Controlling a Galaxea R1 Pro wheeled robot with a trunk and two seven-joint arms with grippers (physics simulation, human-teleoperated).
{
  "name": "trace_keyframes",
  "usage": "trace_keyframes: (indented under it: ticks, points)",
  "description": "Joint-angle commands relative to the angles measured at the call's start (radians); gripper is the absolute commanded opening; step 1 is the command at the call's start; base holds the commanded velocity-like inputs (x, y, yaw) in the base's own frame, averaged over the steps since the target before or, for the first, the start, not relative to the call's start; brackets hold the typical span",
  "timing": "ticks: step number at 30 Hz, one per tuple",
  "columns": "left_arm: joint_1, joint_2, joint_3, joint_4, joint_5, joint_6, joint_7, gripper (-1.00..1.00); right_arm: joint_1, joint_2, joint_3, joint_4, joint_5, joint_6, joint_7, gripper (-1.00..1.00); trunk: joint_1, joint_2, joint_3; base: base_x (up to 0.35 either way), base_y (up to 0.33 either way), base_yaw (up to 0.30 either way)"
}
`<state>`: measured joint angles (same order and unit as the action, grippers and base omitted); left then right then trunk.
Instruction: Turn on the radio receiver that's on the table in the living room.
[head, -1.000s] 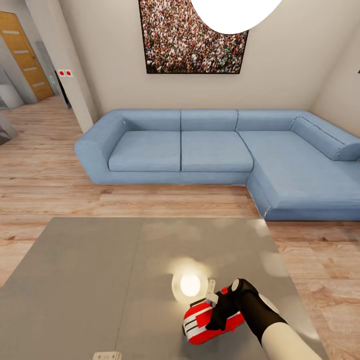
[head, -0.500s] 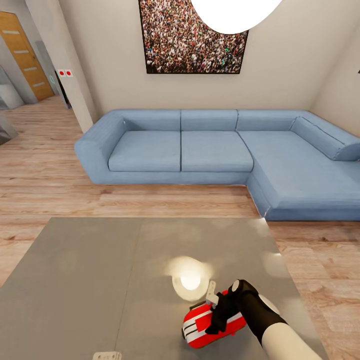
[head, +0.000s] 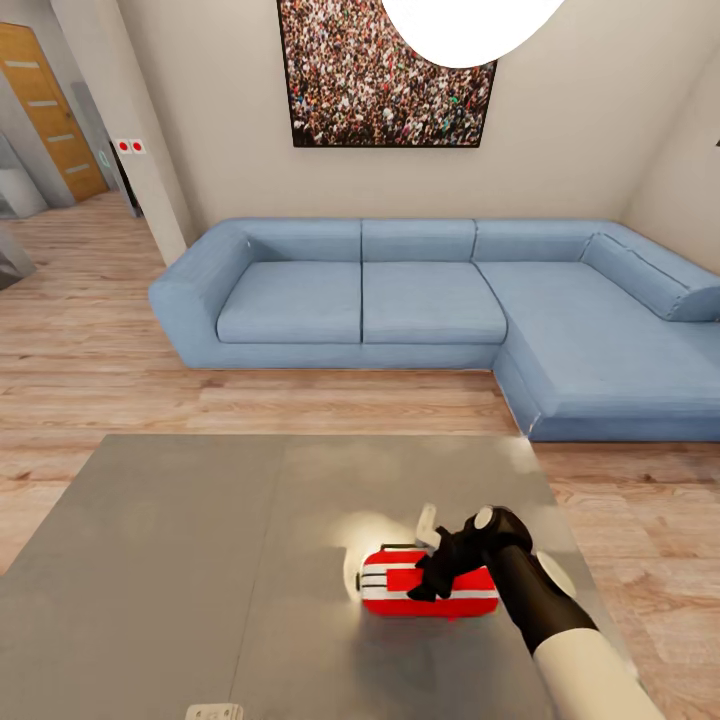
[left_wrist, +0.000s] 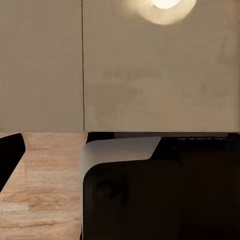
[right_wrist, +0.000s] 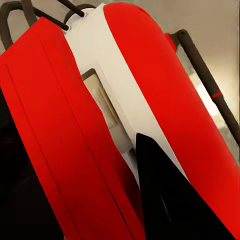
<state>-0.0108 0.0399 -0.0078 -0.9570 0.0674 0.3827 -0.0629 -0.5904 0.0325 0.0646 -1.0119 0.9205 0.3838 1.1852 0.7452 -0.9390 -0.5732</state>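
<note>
The radio (head: 428, 583), held up off the table (head: 190, 560), is touched by the right claw (head: 432, 580); claw opening cannot be told.

Glossy red radio receiver (head: 430, 594), mirror-smooth table (head: 200, 560), wood-plank floor (head: 90, 360).

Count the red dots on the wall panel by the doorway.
2. Both sit side by side on the small white wall panel on the pillar at the head view's left, one dot nearer the door, the other beside it.
</note>
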Motion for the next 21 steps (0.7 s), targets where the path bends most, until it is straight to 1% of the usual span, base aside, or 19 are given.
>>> trace_keyframes:
  ticks: [1, 4, 8, 16, 19, 21]
  points:
    - [0.0, 0.0, 0.0, 0.0, 0.0, 0.0, 0.0, 1.0, 0.0, 0.0, 0.0, -0.012, 0.005, 0.003, 0.012, -1.0, 0.0, 0.0, 0.0, 0.0, 0.0, 0.0]
    - [0.0, 0.0, 0.0, 0.0, 0.0, 0.0, 0.0, 1.0, 0.0, 0.0, 0.0, -0.051, 0.007, 0.025, 0.04, -1.0, 0.0, 0.0, 0.0, 0.0, 0.0, 0.0]
    - [0.0, 0.0, 0.0, 0.0, 0.0, -0.001, 0.0, 1.0, 0.0, 0.0, 0.001, -0.081, 0.009, 0.06, 0.052, -1.0, 0.0, 0.0, 0.0, 0.0, 0.0, 0.0]
    - [0.0, 0.0, 0.0, 0.0, 0.0, -0.001, 0.0, 1.0, 0.0, -0.001, -0.004, -0.09, 0.007, 0.078, 0.056, -1.0, 0.0, 0.0, 0.0, 0.0, 0.0, 0.0]
    - [0.0, 0.0, 0.0, 0.0, 0.0, -0.001, 0.0, 1.0, 0.0, -0.002, -0.033, -0.091, 0.002, 0.119, 0.073, -1.0, 0.0, 0.0, 0.0, 0.0, 0.0, 0.0]
    - [0.0, 0.0, 0.0, 0.0, -0.001, 0.0, 0.0, 1.0, 0.0, -0.005, -0.077, -0.091, 0.001, 0.152, 0.104, -1.0, 0.0, 0.0, 0.0, 0.0, 0.0, 0.0]
